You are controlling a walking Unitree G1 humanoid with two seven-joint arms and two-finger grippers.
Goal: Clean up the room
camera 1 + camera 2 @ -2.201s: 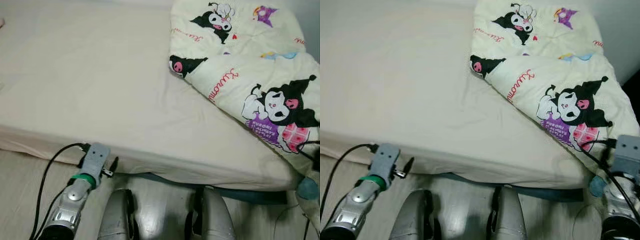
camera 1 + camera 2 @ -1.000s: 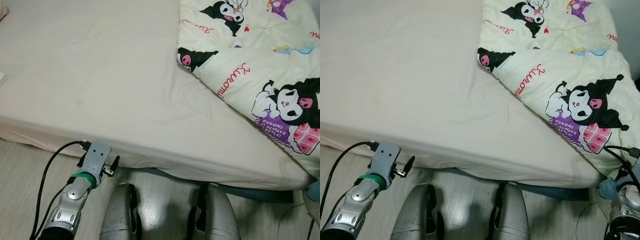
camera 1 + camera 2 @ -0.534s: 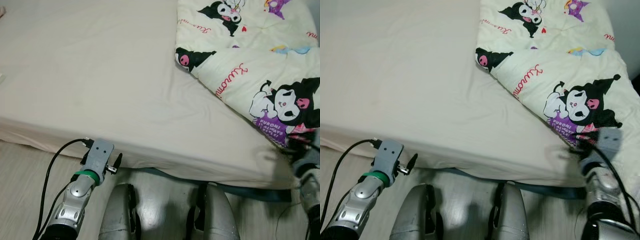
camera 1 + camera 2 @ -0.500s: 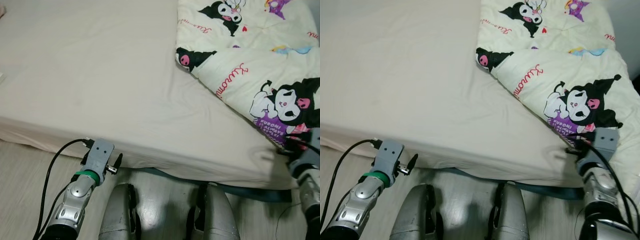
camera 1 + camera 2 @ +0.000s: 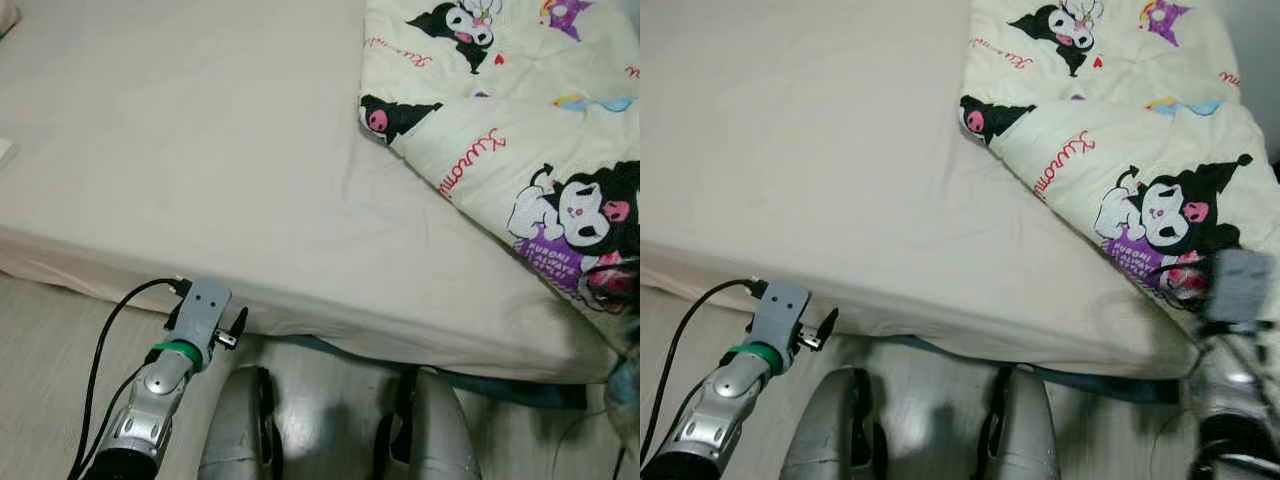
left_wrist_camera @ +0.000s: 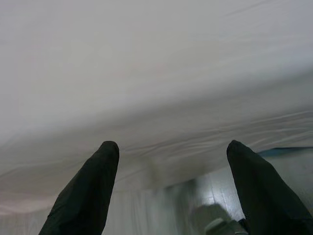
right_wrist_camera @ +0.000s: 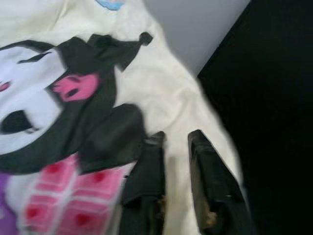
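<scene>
One cartoon-print blanket (image 5: 1120,120) lies on one bed (image 5: 810,150).

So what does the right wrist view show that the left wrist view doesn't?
Right wrist view: the cartoon-print quilt close up, a black-and-white character with pink patches, the right hand with its fingers narrowly parted just over the fabric, and a dark gap beside a pale wall.

Left wrist view: the plain cream bedsheet at the mattress edge, the left hand with fingers wide apart, and shiny floor below.

Shared: each looks along two black fingers at the bed, neither holding anything.
</scene>
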